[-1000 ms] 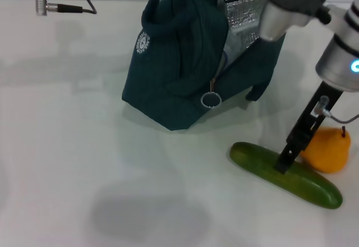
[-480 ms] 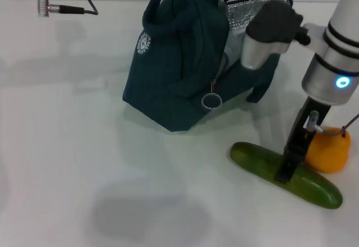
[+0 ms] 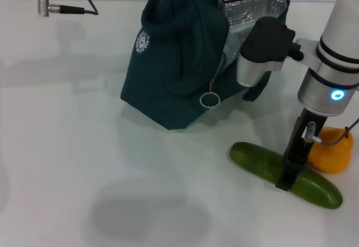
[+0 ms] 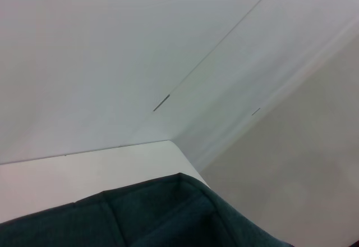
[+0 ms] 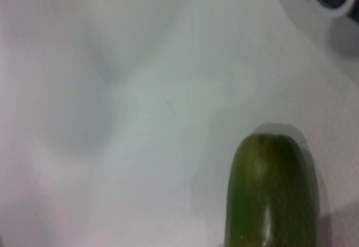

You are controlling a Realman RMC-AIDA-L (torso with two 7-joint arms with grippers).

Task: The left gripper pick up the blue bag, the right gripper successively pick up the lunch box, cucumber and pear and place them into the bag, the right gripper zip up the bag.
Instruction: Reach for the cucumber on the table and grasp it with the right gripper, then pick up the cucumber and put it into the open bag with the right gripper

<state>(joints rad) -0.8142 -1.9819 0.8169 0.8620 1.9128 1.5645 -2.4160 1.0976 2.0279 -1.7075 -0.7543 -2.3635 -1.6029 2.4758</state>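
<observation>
Head view: the right gripper (image 3: 289,178) is set on the cucumber (image 3: 285,174), its grip cannot be told, and the round fruit could be rolled away.

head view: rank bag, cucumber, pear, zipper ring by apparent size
1. Bag, by far the largest.
2. Cucumber, crossed by the right gripper.
3. Pear, partly hidden behind the arm, so its full size is unsure.
4. Zipper ring, smallest.
</observation>
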